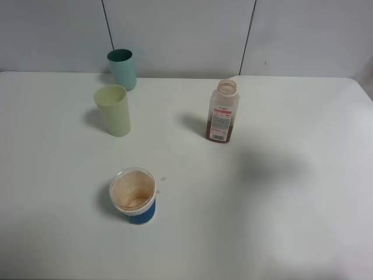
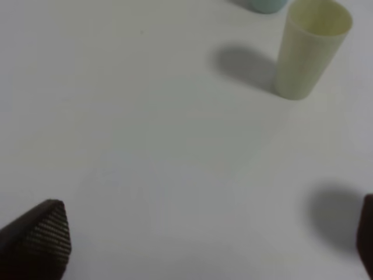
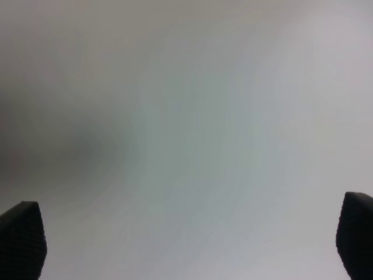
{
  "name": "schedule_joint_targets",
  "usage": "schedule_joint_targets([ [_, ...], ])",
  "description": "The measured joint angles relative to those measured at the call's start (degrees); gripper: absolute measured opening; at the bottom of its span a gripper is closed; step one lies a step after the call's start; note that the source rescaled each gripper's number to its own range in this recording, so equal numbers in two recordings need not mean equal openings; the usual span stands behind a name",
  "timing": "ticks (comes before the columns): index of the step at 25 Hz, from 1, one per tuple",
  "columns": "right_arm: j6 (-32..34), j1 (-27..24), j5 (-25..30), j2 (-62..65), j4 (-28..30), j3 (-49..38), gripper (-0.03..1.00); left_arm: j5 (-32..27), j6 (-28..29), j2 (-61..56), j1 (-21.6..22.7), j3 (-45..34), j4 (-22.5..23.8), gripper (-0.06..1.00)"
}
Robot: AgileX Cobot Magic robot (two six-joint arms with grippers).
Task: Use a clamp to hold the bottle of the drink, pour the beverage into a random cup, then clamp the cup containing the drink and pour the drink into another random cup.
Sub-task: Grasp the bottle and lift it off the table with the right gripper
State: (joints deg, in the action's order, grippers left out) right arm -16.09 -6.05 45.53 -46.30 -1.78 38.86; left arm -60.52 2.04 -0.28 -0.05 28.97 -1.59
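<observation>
The clear bottle [image 1: 222, 112] stands upright right of centre, capless, with brown beverage [image 1: 219, 137] low inside it behind a white-and-red label. A pale yellow-green tumbler [image 1: 113, 109] stands at the left; its inside looks empty in the left wrist view [image 2: 309, 49]. Behind it is the teal tumbler [image 1: 122, 69], whose base edge just shows in the left wrist view [image 2: 265, 5]. Neither arm shows in the exterior high view. My left gripper [image 2: 204, 239] is open over bare table, apart from the tumbler. My right gripper [image 3: 189, 242] is open with only blurred table between its fingers.
A short stained cup with a blue ribbed sleeve [image 1: 134, 195] stands near the front left. The white table [image 1: 291, 192] ends at a grey panelled wall behind the teal tumbler. A faint shadow lies on the table right of the bottle.
</observation>
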Motion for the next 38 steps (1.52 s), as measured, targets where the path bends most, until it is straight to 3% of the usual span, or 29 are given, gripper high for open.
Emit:
schedule_joint_targets([
  [23,-7.5,0.6,-16.9,-14.7,-0.4,0.1,1.0,0.0,0.0,0.0,0.0,0.0,0.0,0.98],
  [38,-15.8,9.0,-26.8,-26.9,-0.4,0.1,1.0,0.0,0.0,0.0,0.0,0.0,0.0,0.98],
])
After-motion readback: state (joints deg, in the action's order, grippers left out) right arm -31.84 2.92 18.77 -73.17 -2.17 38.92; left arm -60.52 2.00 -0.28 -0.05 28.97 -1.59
